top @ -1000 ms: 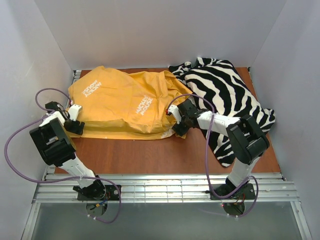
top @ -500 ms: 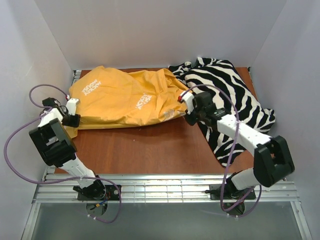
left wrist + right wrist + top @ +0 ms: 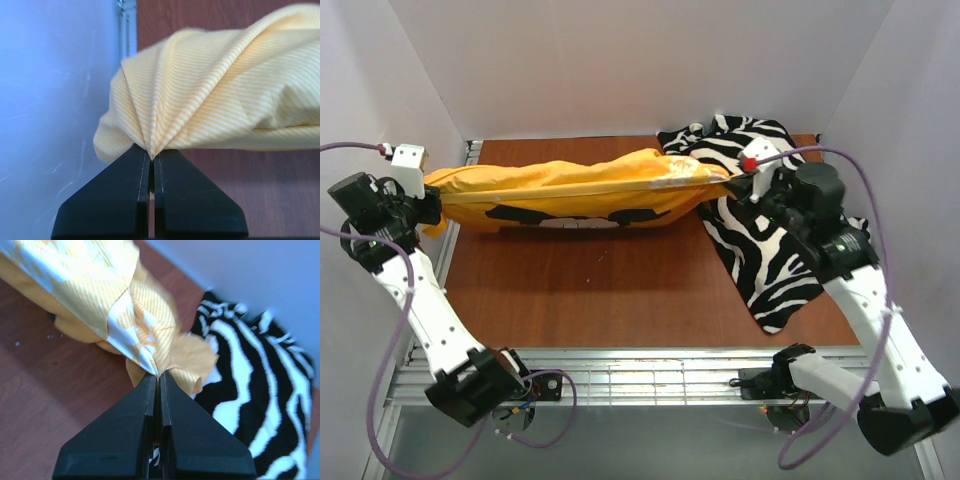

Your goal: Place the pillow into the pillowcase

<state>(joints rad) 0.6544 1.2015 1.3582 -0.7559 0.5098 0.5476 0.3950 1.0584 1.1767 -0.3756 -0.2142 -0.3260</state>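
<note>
Top external shows pillowcase [image 3: 570, 195] stretched long across the bench [image 3: 620, 300], left end effector [image 3: 426, 205] clamped on its left end near the wall, right end effector [image 3: 735, 186] clamped on its right end beside the zebra cloth [image 3: 770, 250].

Pillowcase [image 3: 570, 195]: orange-yellow, finely striped fabric with black and white print on the near side. It is pulled taut into a long, bulging roll running left to right across the back of the table [image 3: 600, 300]. Each end is gathered to a point: left gripper [image 3: 151, 157] clamps one, right gripper [image 3: 157, 375] the other. Pillow not in sight.
</note>
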